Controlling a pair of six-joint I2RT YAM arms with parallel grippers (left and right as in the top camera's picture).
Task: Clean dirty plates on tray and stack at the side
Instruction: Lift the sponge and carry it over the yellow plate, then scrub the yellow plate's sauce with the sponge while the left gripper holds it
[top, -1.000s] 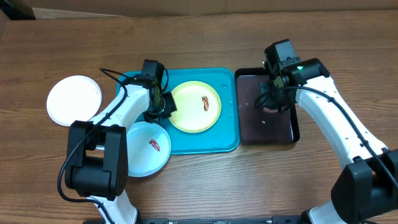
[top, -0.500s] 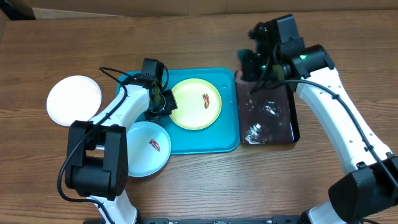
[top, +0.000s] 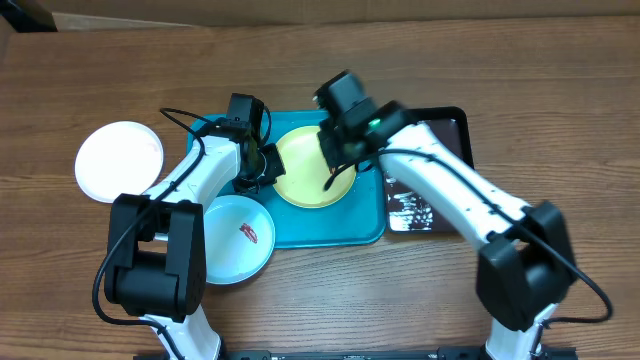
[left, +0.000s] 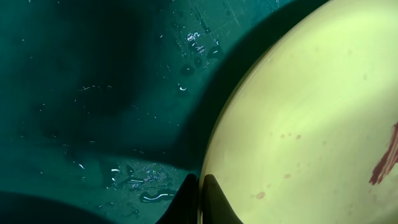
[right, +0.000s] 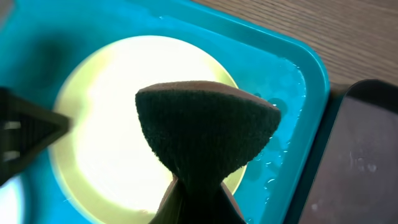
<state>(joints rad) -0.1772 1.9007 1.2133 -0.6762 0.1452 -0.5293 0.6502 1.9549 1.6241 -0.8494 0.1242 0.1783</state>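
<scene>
Pale yellow-green round plastic plate (top: 298, 172) lying flat inside the large turquoise-blue rectangular plastic tray (top: 335, 232), about in its middle. Pinched at the left rim by the left gripper (left: 200, 196): both fingers (left: 217, 205) pressed tight together, with the plate edge between them, as seen in the left wrist view. Red-brown smear (left: 385, 163) on the plate surface, on the side away from this grip. Small water drops on the tray floor just beside the plate.

Right gripper (right: 196, 202) directly over the same plate, clamped on a dark scrubbing pad (right: 205, 134). Pad pointing down toward the plate centre. The pad does not touch the plate but hangs clear above it.

White round plastic plate (top: 120, 160) on the brown wooden table (top: 520, 60), left of the tray and apart from it. Pale blue round plastic plate (top: 225, 250) with a small red-brown mark, overlapping the lower left corner of the tray. Glossy black narrow tray (top: 445, 130) just beside the right side of the turquoise one.
</scene>
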